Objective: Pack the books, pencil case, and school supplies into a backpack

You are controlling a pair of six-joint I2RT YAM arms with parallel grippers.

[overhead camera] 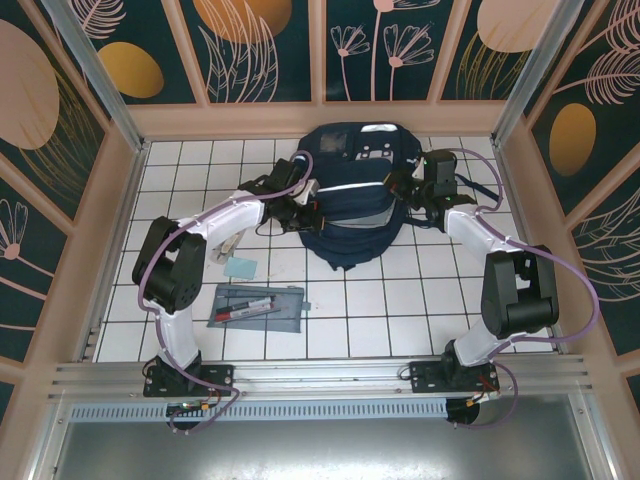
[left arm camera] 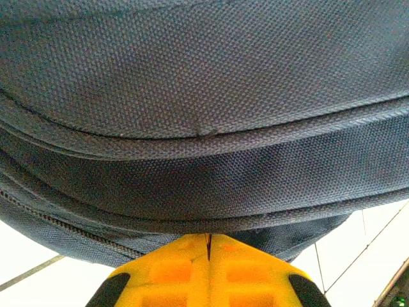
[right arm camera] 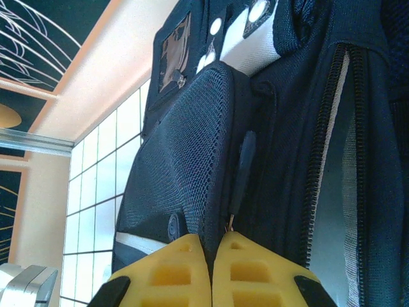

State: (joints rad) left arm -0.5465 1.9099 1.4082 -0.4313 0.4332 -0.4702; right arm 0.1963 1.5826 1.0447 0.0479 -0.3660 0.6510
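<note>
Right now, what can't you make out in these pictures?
- Inside of the backpack: top view, its own fabric covers it.
- Whether the left gripper pinches fabric: left wrist view, the backpack's edge overhangs the shut tips.
- Whether the right gripper holds the zip pull: right wrist view, the pull's end meets the shut tips in shadow.
- Markings on the pens in the pencil case: top view, too small.

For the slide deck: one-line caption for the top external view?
Left gripper and right gripper, both shut, flank the backpack; pencil case and blue-green square lie unpacked on the table.
</note>
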